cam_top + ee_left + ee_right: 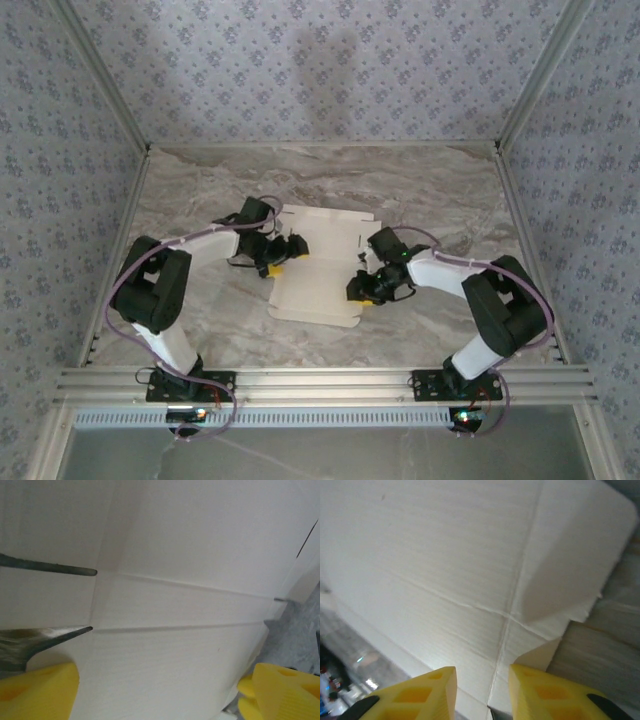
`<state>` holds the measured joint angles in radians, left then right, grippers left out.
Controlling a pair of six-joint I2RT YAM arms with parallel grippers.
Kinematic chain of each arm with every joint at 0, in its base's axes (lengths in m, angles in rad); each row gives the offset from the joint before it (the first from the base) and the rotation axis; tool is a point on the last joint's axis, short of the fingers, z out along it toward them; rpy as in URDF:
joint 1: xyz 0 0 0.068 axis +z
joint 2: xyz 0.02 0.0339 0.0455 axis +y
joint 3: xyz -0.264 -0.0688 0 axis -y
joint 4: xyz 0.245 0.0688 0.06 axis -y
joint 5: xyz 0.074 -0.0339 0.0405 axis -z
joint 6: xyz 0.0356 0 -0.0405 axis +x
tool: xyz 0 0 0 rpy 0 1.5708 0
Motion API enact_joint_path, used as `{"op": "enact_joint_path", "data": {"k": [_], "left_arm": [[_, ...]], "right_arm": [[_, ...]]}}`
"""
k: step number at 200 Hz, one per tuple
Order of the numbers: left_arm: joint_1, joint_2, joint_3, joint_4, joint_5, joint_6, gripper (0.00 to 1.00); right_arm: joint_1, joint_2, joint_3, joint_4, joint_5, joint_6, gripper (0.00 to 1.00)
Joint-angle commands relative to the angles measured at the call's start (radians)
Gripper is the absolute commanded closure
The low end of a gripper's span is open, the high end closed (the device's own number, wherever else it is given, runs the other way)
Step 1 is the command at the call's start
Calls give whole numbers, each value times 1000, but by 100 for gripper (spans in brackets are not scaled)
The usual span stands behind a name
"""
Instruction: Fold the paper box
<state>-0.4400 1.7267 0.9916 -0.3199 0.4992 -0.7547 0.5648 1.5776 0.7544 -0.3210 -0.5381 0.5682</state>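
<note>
**Desk:** Where is the paper box at this moment?

**Operator:** I see the paper box (318, 272) lying opened out flat on the marble tabletop (430, 180), pale beige side up, between my two arms. The left tool (285, 255) sits at its left edge. The right tool (362, 290) sits at its right edge, toward the near end.

**Desk:** And the tools themselves?

**Operator:** From the left wrist, the left tool (160, 695) is released, its yellow fingers (35, 692) standing wide apart. The paper box (190, 545) spreads below and ahead of them, crossed by two long creases (190, 585). Two dark slits (55, 569) lie ahead and to the tool's left. Grey tabletop (300, 640) shows just past the right-hand finger.

**Desk:** The right one?

**Operator:** The right tool (482, 695) is released too, with a clear gap between its yellow fingers (420, 695) and pale cardboard showing through it. Straight ahead of the tool, fold lines meet in a cross. Ahead and to its right, a rounded corner flap (580, 545) looks tilted up from the sheet. I cannot tell whether either tool touches the cardboard.
</note>
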Motion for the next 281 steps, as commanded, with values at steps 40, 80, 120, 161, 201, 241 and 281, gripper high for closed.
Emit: {"op": "enact_joint_path", "data": {"k": [40,80,120,161,201,241,281], "left_arm": [[15,-25,197,-195,-125,144,10],[-61,-126,120,-176,-56,116,13],[-102,-196,-27,-170,-69,113,22],[-96,-185,-73,-243,-79,181,25],[-45,-114,-73,-249,-106,170,24],[-43,-53,-31,-302,-220,213,24],[-39,-40,23,-342,-383,249,24]], "right_arm": [[-85,-158,127,15,35,-50,50],[-160,-90,276,14,224,-160,51],[-251,195,628,-148,240,-350,50],[-353,508,961,-388,57,-453,51],[-336,606,1046,-389,132,-518,43],[-325,674,1128,-459,148,-600,40],[-313,716,1175,-470,214,-658,37]]}}
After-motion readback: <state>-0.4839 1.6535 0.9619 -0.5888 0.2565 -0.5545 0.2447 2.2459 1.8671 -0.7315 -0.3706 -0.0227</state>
